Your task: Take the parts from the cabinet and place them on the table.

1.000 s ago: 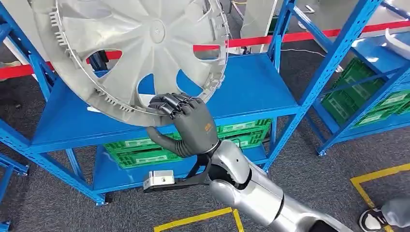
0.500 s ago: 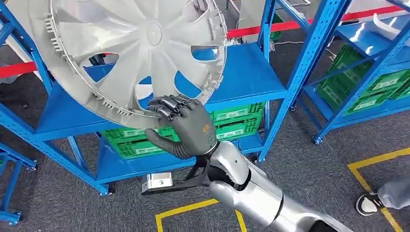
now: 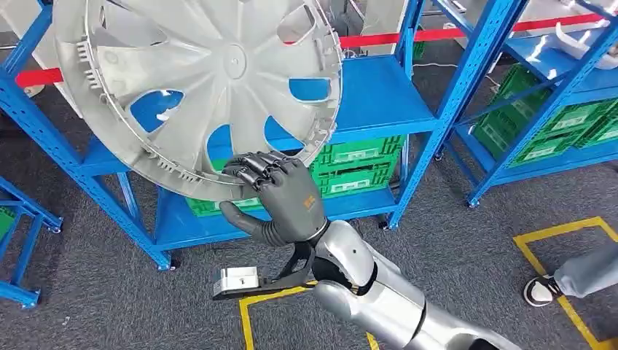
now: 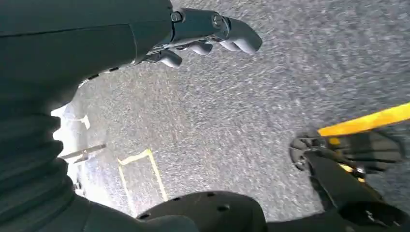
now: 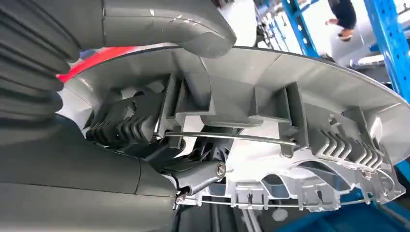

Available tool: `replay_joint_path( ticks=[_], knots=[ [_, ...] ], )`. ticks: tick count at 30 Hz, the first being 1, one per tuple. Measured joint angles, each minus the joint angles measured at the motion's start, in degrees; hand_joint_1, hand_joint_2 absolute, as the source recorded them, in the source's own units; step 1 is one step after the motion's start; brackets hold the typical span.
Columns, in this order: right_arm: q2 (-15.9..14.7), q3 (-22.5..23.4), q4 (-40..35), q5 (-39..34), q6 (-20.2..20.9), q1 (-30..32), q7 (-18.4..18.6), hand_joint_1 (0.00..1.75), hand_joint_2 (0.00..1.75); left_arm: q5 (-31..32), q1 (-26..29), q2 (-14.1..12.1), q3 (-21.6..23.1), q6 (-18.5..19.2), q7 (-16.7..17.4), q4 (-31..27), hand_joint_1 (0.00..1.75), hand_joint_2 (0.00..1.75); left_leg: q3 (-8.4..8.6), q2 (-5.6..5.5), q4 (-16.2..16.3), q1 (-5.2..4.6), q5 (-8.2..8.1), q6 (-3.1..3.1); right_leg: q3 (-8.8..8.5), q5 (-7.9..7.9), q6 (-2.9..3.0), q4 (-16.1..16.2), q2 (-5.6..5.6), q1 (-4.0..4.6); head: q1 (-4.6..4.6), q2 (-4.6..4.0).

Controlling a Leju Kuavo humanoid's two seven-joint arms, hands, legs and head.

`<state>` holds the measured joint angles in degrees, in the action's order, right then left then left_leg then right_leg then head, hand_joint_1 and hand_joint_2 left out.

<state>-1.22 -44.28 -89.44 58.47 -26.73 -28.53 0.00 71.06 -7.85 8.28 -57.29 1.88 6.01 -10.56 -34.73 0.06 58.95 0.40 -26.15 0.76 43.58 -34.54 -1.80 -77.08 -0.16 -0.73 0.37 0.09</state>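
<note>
One wheel cover (image 3: 204,87) rim in right hand (image 3: 284,193) fingers (image 5: 121,128); left hand (image 4: 203,34) loosely curled, empty.

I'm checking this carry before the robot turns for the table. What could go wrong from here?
The right robot hand grips the wheel cover only at its lower rim, so the big disc might tip or slip. Its edge is close to the blue shelf post and could catch. A person's shoe is nearby.

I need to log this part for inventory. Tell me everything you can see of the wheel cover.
The wheel cover is a large round disc of pale grey plastic, with broad spokes, openings between them, clip ribs and a wire ring on its inner face. It is held tilted in front of the blue rack. The right hand grips its lower rim.
</note>
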Motion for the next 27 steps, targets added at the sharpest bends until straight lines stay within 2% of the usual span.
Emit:
replay_joint_path(
  ticks=[1, 2, 3, 4, 5, 6, 7, 9, 10, 11, 12, 13, 14, 15, 16, 17, 18, 19, 20, 21, 22, 24, 25, 26, 27],
  knots=[
    [0.0, 0.0, 0.0, 0.2, 0.0, 0.3, 0.0, 1.75, 1.75, 0.0, 0.0, 0.0, 0.0, 0.0, 0.0, 0.0, 0.00, 1.75, -1.04, 0.03, 0.1, -0.12, 0.72, -0.01, -0.83, 1.54, 0.23, -0.8, 0.00, 0.11, 0.00, 0.00],
    [0.0, 0.0, 0.0, 0.2, 0.0, 0.5, 0.0, 1.75, 1.75, 0.0, 0.1, -0.1, 0.0, 0.0, 0.0, 0.0, 0.00, 1.75, -2.08, 0.06, 0.2, -0.28, 1.44, -0.04, -2.91, 3.89, 0.61, 0.7, 0.02, 0.29, 0.00, 0.00],
    [0.0, 0.0, 0.0, 0.2, 0.0, 0.6, 0.0, 1.75, 1.75, 0.0, 0.1, -0.2, 0.0, 0.0, 0.0, 0.0, 0.00, 1.75, -2.95, 0.04, 0.3, -0.46, 2.10, -0.07, -5.96, 5.67, 1.15, 4.1, 0.05, 0.55, 0.02, 0.00],
    [0.0, 0.0, 0.0, 0.2, 0.0, 0.6, 0.0, 1.75, 1.75, 0.0, 0.1, -0.2, 0.0, 0.0, 0.0, 0.0, 0.00, 1.75, -3.71, 0.01, 0.3, -0.62, 2.86, -0.12, -10.39, 5.93, 1.95, 9.7, 0.06, 0.97, 0.00, 0.00],
    [0.1, 0.0, -0.1, 0.2, 0.0, 0.5, 0.0, 1.75, 1.75, 0.0, 0.1, 0.0, 0.0, 0.0, 0.0, 0.0, 0.00, 1.75, -4.03, 0.00, 0.4, -0.60, 3.46, -0.33, -14.54, 2.78, 3.03, 15.8, -0.02, 1.40, -0.07, 0.00],
    [0.3, 0.0, -0.2, 0.2, -0.1, 0.6, 0.0, 1.75, 1.75, 0.0, 0.2, 0.0, 0.0, 0.0, 0.0, 0.0, 0.00, 1.75, -4.13, -0.01, 0.4, -0.65, 3.92, -0.66, -16.58, 1.54, 2.79, 19.8, -0.06, 1.43, -0.07, 0.00],
    [0.3, 0.0, -0.3, 0.2, -0.1, 0.7, 0.0, 1.75, 1.75, 0.0, 0.1, -0.1, 0.0, 0.0, -0.1, 0.0, 0.00, 1.75, -3.94, 0.10, 0.0, -0.39, 4.57, -1.09, -16.11, 2.22, 2.67, 19.2, 0.01, 1.69, 0.00, 0.00],
    [0.3, 0.0, -0.3, 0.3, -0.3, 0.5, -0.1, 1.75, 1.75, 0.0, 0.1, -0.2, 0.0, 0.1, -0.1, 0.0, 0.00, 1.75, -3.96, 0.11, -0.8, -0.10, 5.94, -1.82, -15.63, 3.13, 3.27, 19.4, 0.10, 1.97, 0.31, 0.00],
    [0.3, 0.0, -0.3, 0.3, -0.3, 0.5, -0.2, 1.75, 1.75, 0.0, 0.4, -0.5, 0.0, 0.1, 0.0, 0.0, 0.00, 1.75, -4.28, -0.05, -0.8, -0.45, 6.21, -2.11, -14.73, 4.56, 3.49, 20.4, -0.16, 1.34, 0.35, 0.00],
    [0.5, 0.0, -0.3, 0.3, -0.3, 0.5, -0.2, 1.75, 1.75, 0.0, 0.4, -0.5, 0.0, 0.1, -0.1, 0.0, 0.00, 1.75, -5.09, -0.20, 0.3, -0.33, 3.31, -2.54, -14.14, 5.49, 3.84, 20.5, -0.21, 1.21, 0.26, 0.00],
    [0.6, 0.0, -0.3, 0.3, -0.3, 0.5, -0.1, 1.75, 1.75, 0.0, 0.5, -0.5, 0.0, 0.1, 0.0, 0.0, 0.00, 1.75, -5.87, -0.29, 3.1, -0.24, -0.78, -2.84, -13.14, 6.27, 4.24, 20.5, -0.19, 1.06, 0.04, 0.00],
    [0.7, 0.0, -0.3, 0.2, -0.4, 0.5, 0.0, 1.75, 1.75, 0.0, 0.6, -0.5, 0.0, 0.1, -0.1, 0.0, 0.00, 1.75, -6.78, -0.27, 6.9, -0.11, -4.51, -3.21, -12.21, 7.05, 4.21, 20.4, -0.18, 1.03, -0.04, 0.00],
    [0.7, 0.0, -0.3, 0.2, -0.3, 0.6, 0.0, 1.75, 1.75, 0.0, 0.6, -0.7, 0.0, 0.1, -0.1, 0.0, 0.00, 1.75, -7.31, -0.26, 11.2, 0.02, -7.33, -3.53, -11.17, 7.89, 4.18, 20.4, -0.21, 1.01, 0.02, 0.00],
    [0.7, 0.0, -0.3, 0.2, -0.3, 0.6, 0.0, 1.75, 1.75, 0.0, 0.6, -0.8, 0.0, 0.1, -0.1, 0.0, 0.00, 1.75, -7.42, -0.25, 14.6, 0.13, -8.24, -3.82, -10.10, 8.68, 4.07, 20.3, -0.25, 0.98, -0.02, 0.00],
    [0.7, 0.0, -0.3, 0.2, -0.3, 0.7, -0.1, 1.75, 1.75, 0.0, 0.5, -0.9, 0.0, 0.1, -0.1, 0.0, 0.00, 1.75, -6.90, -0.25, 16.6, 0.32, -6.62, -4.06, -8.88, 9.54, 3.87, 20.1, -0.32, 0.86, -0.02, 0.00],
    [0.7, 0.0, -0.3, 0.2, -0.3, 0.7, -0.1, 1.75, 1.75, 0.0, 0.5, -0.9, 0.0, 0.1, -0.1, 0.0, 0.00, 1.75, -5.49, -0.24, 16.3, 0.46, -4.00, -4.24, -7.71, 10.28, 3.64, 19.9, -0.37, 0.73, 0.02, 0.00],
    [0.7, 0.0, -0.3, 0.2, -0.3, 0.7, 0.0, 1.75, 1.75, 0.0, 0.5, -1.0, 0.0, 0.1, -0.1, 0.0, 0.00, 1.75, -3.04, -0.23, 14.1, 0.65, -1.39, -4.43, -6.44, 10.95, 3.34, 19.5, -0.40, 0.54, -0.02, 0.00],
    [0.7, 0.0, -0.3, 0.2, -0.3, 0.7, 0.0, 1.75, 1.75, 0.0, 0.5, -1.0, 0.0, 0.1, -0.1, 0.0, 0.00, 1.75, 0.38, -0.23, 10.3, 0.88, -0.35, -4.62, -5.30, 11.53, 3.01, 19.0, -0.41, 0.34, -0.02, 0.00],
    [0.7, 0.0, -0.3, 0.2, -0.3, 0.7, 0.0, 1.75, 1.75, 0.0, 0.4, -1.0, 0.0, 0.1, -0.1, 0.0, 0.00, 1.75, 4.10, -0.31, 5.2, 1.14, -3.02, -4.81, -4.69, 11.98, 2.61, 18.4, -0.40, 0.38, -0.04, 0.00],
    [0.8, 0.0, -0.4, 0.2, -0.3, 0.7, 0.1, 1.75, 1.75, 0.0, 0.3, -0.9, 0.0, 0.2, -0.1, 0.0, 0.00, 1.75, 7.82, -0.43, -0.5, 0.50, -5.82, -4.43, -4.15, 12.41, 2.21, 18.0, -0.39, 0.48, -0.01, 0.00],
    [0.9, 0.0, -0.5, 0.2, -0.4, 0.7, 0.1, 1.75, 1.75, 0.2, 0.3, -0.8, 0.0, 0.2, -0.2, 0.0, 0.00, 1.75, 7.35, -0.41, -0.9, 0.45, -6.41, -3.10, -4.09, 13.09, 1.85, 18.2, -0.43, 0.60, 0.04, 0.00],
    [0.9, 0.0, -0.4, 0.2, -0.4, 0.8, -0.1, 1.75, 1.75, 0.5, 0.3, -0.9, 0.0, 0.3, -0.2, 0.0, 0.00, 1.75, 6.50, -0.39, -0.6, 0.15, -5.65, -1.92, -3.93, 14.39, 1.20, 18.7, -0.47, 0.41, 0.04, 0.00],
    [0.9, 0.0, -0.4, 0.2, -0.5, 0.8, -0.2, 1.75, 1.75, 0.6, 0.6, -0.8, 0.0, 0.3, -0.2, 0.1, 0.00, 1.75, 5.84, -0.09, -0.8, 0.27, -4.87, -1.12, -3.65, 14.99, 0.80, 18.8, -0.41, 0.32, -0.13, 0.00],
    [0.9, 0.1, -0.4, 0.2, -0.7, 0.8, -0.2, 1.75, 1.75, 0.7, 0.6, -0.9, 0.0, 0.5, -0.2, 0.1, 0.00, 1.75, 5.31, 0.23, -0.8, 0.41, -4.16, -0.58, -2.94, 12.89, 0.55, 18.0, -0.34, 0.12, -0.09, 0.00],
    [0.8, 0.1, -0.4, 0.2, -0.9, 0.8, -0.2, 1.75, 1.75, 1.0, 0.7, -1.0, 0.0, 0.5, -0.2, 0.1, 0.00, 1.75, 4.68, 0.25, -0.8, 0.41, -3.43, -0.20, -2.03, 9.05, 0.32, 15.4, -0.28, 0.14, -0.02, 0.00]
  ],
)
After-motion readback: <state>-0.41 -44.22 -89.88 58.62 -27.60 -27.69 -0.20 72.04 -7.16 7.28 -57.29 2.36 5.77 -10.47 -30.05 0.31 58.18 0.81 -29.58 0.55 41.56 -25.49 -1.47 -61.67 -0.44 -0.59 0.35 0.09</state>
